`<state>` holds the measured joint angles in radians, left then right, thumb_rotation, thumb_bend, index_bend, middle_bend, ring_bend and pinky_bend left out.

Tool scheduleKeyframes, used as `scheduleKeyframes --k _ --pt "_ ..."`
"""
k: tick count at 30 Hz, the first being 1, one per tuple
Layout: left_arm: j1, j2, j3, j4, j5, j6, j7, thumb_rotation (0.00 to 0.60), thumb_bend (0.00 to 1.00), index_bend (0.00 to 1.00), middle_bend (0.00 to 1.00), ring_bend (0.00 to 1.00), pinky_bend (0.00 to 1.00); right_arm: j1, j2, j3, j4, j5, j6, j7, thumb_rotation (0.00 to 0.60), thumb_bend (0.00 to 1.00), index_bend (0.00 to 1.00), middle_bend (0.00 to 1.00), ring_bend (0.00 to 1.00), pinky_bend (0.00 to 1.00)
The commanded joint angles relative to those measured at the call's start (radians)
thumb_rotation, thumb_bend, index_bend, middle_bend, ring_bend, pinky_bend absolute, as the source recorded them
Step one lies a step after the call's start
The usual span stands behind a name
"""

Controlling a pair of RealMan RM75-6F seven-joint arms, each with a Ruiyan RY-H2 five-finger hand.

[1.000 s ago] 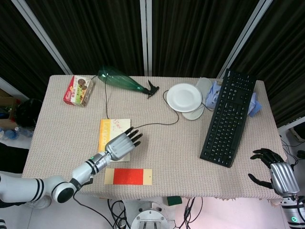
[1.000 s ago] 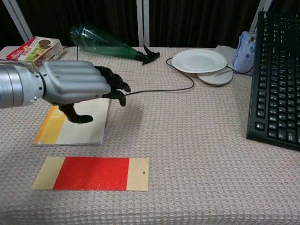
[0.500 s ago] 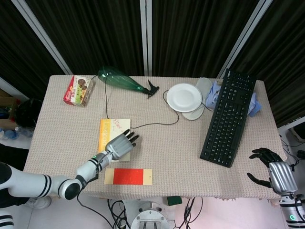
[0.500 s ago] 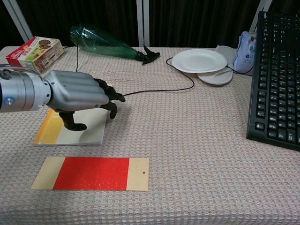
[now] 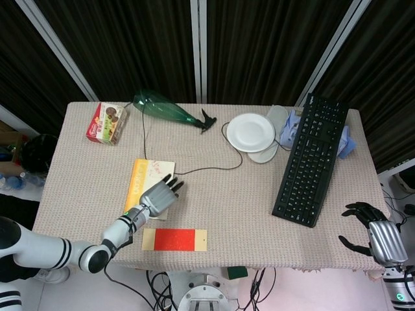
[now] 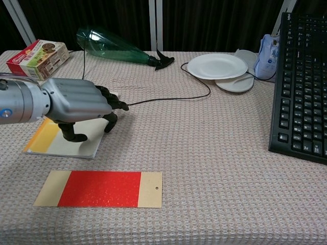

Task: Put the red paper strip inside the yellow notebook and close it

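Left hand (image 6: pixel 76 102) over closed notebook (image 6: pixel 48 140), fingers curled down, seemingly touching cover. Red strip (image 6: pixel 98 189) just beside. Right hand (image 5: pixel 379 236) empty, fingers spread.

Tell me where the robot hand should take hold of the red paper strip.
Best guess: the red paper strip lies flat, long side left to right, so pinch a bare tan end. The left robot hand is nearest, so come from above at the left end and lift its edge.
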<state>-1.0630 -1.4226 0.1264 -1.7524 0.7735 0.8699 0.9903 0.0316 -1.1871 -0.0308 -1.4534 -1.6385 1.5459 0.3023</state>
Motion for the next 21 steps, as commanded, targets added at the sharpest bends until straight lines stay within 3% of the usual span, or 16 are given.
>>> scheduleKeyframes --k 1,7,21 --pt "0.0 -0.005 0.006 0.002 0.001 0.009 -0.004 0.6 0.34 0.34 0.0 0.01 0.08 -0.001 -0.001 0.0 0.002 0.0 0.001 0.003 0.6 0.12 0.41 0.26 0.19 0.27" --pt "-0.006 -0.011 0.022 0.01 -0.003 0.042 0.026 0.6 0.34 0.34 0.0 0.01 0.08 -0.003 -0.002 0.0 0.008 -0.002 0.007 0.009 0.6 0.12 0.41 0.26 0.19 0.27" --pt "0.008 0.012 0.064 0.008 -0.017 0.193 0.156 0.6 0.33 0.44 0.0 0.01 0.08 -0.02 -0.004 0.001 0.024 0.001 0.032 0.033 0.6 0.12 0.41 0.26 0.19 0.27"
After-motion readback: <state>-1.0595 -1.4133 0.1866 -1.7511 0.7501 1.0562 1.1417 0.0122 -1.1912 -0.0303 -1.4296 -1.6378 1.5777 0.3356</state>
